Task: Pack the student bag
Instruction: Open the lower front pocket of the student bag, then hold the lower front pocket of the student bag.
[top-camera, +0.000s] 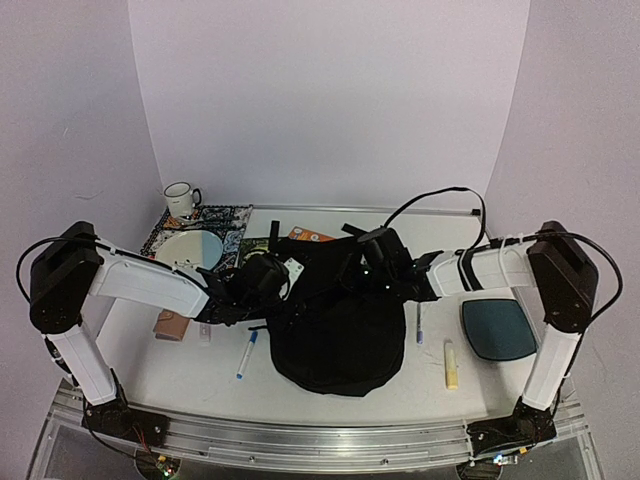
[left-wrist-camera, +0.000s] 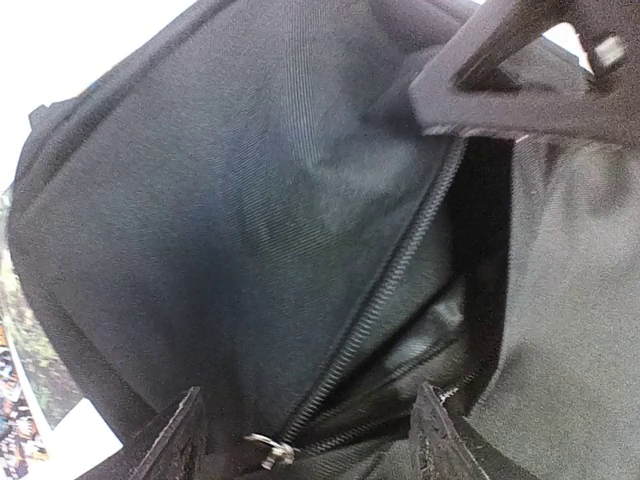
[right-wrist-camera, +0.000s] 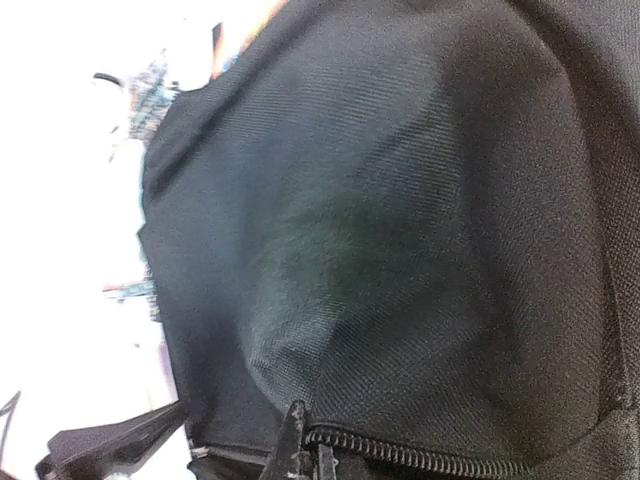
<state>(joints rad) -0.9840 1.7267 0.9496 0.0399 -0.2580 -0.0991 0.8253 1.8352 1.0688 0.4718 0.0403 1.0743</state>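
Looking down from above, a white tabletop (top-camera: 200, 385) carries the student bag (top-camera: 340, 335), a large black backpack lying flat at the centre between the two arms. The left arm (top-camera: 150, 285) reaches in from the left and the right arm (top-camera: 490, 268) from the right, both meeting the bag's open zipper. A mug (top-camera: 181, 198), a plate (top-camera: 190, 250), a blue marker (top-camera: 246, 355), a yellow tube (top-camera: 451, 365) and a dark-teal pad (top-camera: 498, 328) lie around it.

In the left wrist view, the left jaws stand apart, their fingers (left-wrist-camera: 175, 440) on either side of the bag's open zipper (left-wrist-camera: 400, 260), with grey lining showing inside.

In the right wrist view, the right jaws are pressed together at the end of a zipper seam (right-wrist-camera: 430, 452) on the black fabric. Whether they pinch any fabric cannot be told.
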